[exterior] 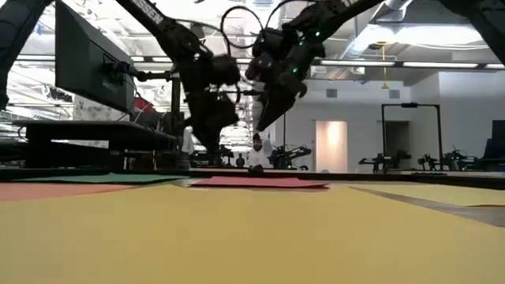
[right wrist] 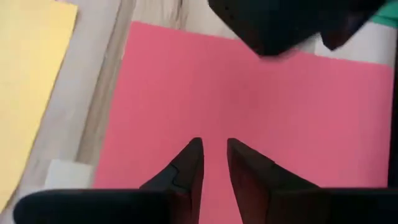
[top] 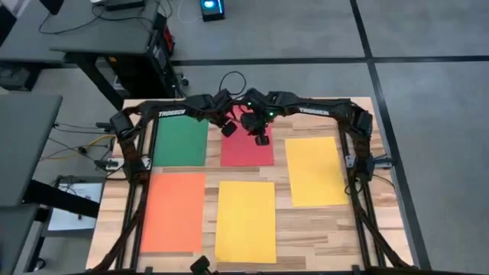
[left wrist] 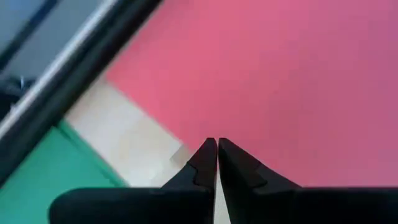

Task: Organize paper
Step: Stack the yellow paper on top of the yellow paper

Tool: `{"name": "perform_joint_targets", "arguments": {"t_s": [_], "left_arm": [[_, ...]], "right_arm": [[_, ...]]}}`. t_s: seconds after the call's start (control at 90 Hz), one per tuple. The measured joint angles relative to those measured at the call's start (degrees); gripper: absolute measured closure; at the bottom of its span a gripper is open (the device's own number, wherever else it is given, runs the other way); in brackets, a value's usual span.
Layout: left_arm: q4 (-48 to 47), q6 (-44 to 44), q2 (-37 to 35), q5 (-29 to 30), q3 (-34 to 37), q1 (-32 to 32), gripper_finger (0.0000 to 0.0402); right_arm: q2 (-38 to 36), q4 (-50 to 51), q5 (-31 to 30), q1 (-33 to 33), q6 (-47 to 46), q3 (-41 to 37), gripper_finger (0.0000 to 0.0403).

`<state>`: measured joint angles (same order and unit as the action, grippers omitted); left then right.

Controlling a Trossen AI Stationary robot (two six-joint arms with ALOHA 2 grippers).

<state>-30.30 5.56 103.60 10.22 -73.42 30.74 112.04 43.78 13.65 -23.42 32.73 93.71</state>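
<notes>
Poised above flat pink-red paper sheet (top: pixel 246 150), top centre: left gripper (top: pixel 228 129) jaws together, right gripper (top: pixel 261 139) jaws slightly apart, pickup likely next.

Overhead looks straight down; low skims tabletop; both wrists, seemingly close, share pink-red sheet (right wrist: pixel 261 118).

Five paper sheets lie flat and apart on the table (top: pixel 386 198): relative to the middle far sheet (top: pixel 246 151), one (top: pixel 180 143) lies left, one (top: pixel 315 170) right, one (top: pixel 246 221) before it, one (top: pixel 173 211) before-left, both grippers (top: pixel 228 130) (top: pixel 261 139) hovering above the landmark.
</notes>
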Motion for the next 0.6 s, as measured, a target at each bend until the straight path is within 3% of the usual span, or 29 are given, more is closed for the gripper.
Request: {"name": "perform_joint_targets", "arguments": {"t_s": [0.2,0.344,0.456,0.6], "left_arm": [[3.5,1.4,-5.8,0.3,3.3,-6.0,0.0402],[13.5,1.4,-9.0,2.5,7.9,-12.8,0.0402],[22.8,2.1,-9.6,2.8,10.6,-18.5,0.0402],[33.2,2.0,-7.7,2.9,12.5,-26.0,0.0402]], "right_arm": [[-11.5,-4.9,0.0,0.9,-4.8,-11.4,0.0376],[-23.4,-10.1,-0.3,3.3,-11.2,-23.9,0.0400],[-32.5,-15.0,-1.7,7.4,-17.1,-33.5,0.0401],[-42.2,-18.9,-9.1,17.0,-24.1,-43.6,0.0403]]}}
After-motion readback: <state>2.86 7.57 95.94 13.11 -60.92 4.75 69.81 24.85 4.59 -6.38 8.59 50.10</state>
